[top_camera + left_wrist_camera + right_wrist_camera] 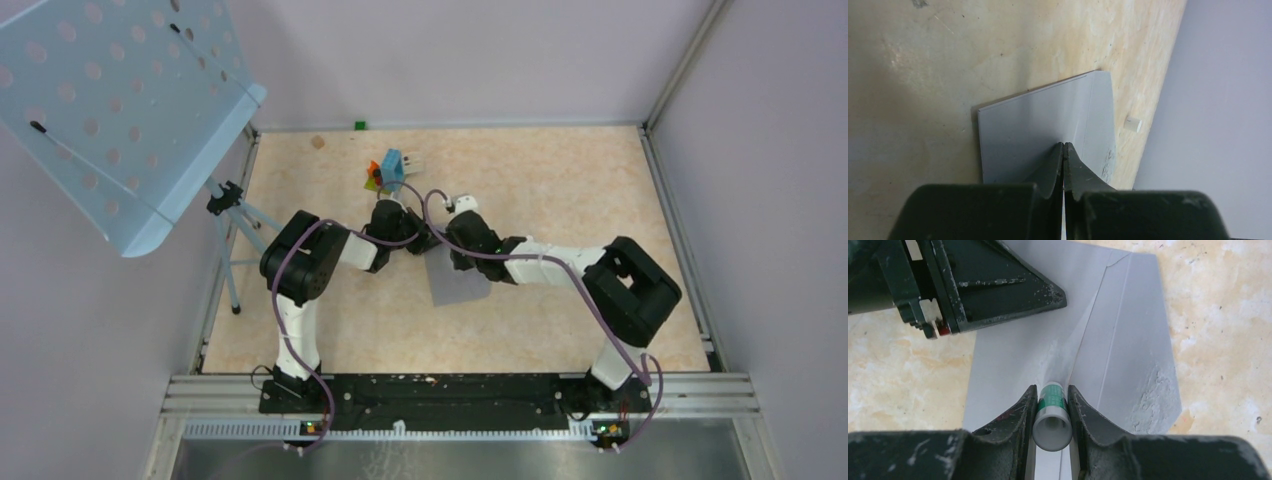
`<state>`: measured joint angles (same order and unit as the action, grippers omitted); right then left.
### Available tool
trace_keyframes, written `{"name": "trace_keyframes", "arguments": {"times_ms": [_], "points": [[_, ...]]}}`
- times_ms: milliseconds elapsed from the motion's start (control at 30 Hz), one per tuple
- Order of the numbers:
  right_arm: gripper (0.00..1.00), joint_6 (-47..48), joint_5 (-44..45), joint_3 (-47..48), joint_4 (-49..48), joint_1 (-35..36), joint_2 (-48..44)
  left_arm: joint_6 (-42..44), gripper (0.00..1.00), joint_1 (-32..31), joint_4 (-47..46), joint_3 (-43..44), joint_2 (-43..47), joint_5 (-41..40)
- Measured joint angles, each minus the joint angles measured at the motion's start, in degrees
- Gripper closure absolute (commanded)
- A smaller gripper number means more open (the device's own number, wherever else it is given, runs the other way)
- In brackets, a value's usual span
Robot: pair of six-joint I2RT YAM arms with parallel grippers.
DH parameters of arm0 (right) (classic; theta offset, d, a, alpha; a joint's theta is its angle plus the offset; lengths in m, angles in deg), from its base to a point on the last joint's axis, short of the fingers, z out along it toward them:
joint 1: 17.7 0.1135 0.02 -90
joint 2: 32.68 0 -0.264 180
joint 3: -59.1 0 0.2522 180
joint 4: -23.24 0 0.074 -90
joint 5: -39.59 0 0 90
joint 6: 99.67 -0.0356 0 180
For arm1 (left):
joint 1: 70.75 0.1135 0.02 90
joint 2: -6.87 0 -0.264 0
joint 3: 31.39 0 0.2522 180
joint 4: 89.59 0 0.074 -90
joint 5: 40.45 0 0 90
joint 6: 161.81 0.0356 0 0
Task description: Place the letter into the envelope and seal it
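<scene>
Right wrist view: the right gripper [1052,391] is clamped on a white, green-banded glue stick [1052,421], whose tip touches the grey envelope [1130,335] beside the flap's fold line. The left gripper [1063,147] has its jaws pressed together with nothing between them, their tips resting on the envelope's face. From above, the envelope lies flat near the middle of the worktop [570,170], under both grippers and nearer than a coloured block cluster [390,171].

On the envelope [1128,340], the stick [1050,415] — blocks [392,168] behind.
</scene>
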<state>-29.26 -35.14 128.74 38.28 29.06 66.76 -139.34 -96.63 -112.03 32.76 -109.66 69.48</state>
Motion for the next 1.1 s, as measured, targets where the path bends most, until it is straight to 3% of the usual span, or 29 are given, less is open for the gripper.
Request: {"name": "trace_keyframes", "arguments": {"times_ms": [500, 767, 933, 1000, 1100], "points": [[1.0, -1.25, -2.91, -4.52, 2.4, 0.33, -5.16, -0.02, 1.0, 0.0, 0.66, 0.28, 0.0, 0.02], [1.0, -2.78, -5.44, -4.59, 11.67, -0.61, -9.14, 0.5, 1.0, -0.04, 1.4, 0.83, 0.0, -0.22], [1.0, -5.07, -11.06, -4.37, 14.97, -5.01, -15.21, 3.37, 1.0, -0.13, 1.92, 1.68, 0.0, -0.7], [1.0, -5.73, -13.22, -3.45, 16.2, -6.71, -17.92, 5.22, 0.93, -0.13, 2.38, 2.34, 0.0, -0.59], [1.0, -6.6, -16.46, -0.79, 17.57, -8.9, -21.16, 8.83, 0.72, -0.13, 4.39, 4.07, 0.13, 0.0]]}}
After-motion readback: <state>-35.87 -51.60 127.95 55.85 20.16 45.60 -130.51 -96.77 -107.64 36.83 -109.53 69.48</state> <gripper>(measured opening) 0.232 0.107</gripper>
